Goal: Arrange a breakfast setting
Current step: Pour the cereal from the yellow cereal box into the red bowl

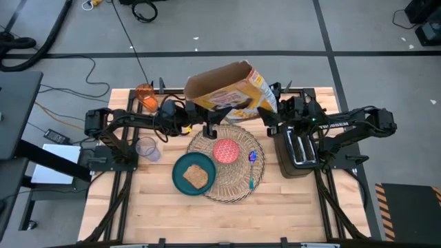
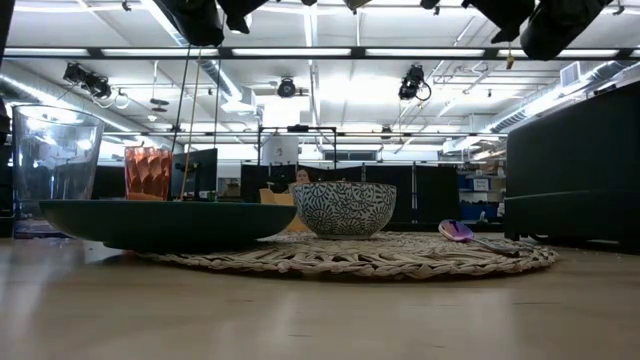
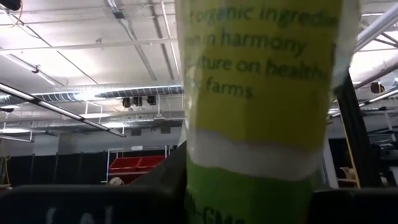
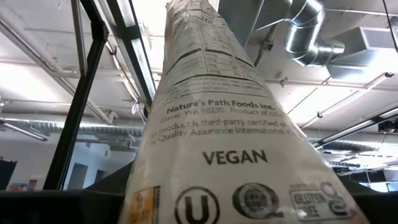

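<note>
Only the high view shows toast (image 1: 197,176) on the teal plate (image 1: 180,167)

Two dark, jointed arms of black links, with thin cables running along their segments.

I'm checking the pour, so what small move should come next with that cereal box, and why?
Probably open the left gripper and let go of the cereal box, leaving it in the right gripper. Both arms hold it raised behind the placemat, its open top facing away from the bowl, and nothing is pouring yet.

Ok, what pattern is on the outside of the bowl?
Dark squiggly lines on a pale ground on the bowl; the low view shows it best.
</note>
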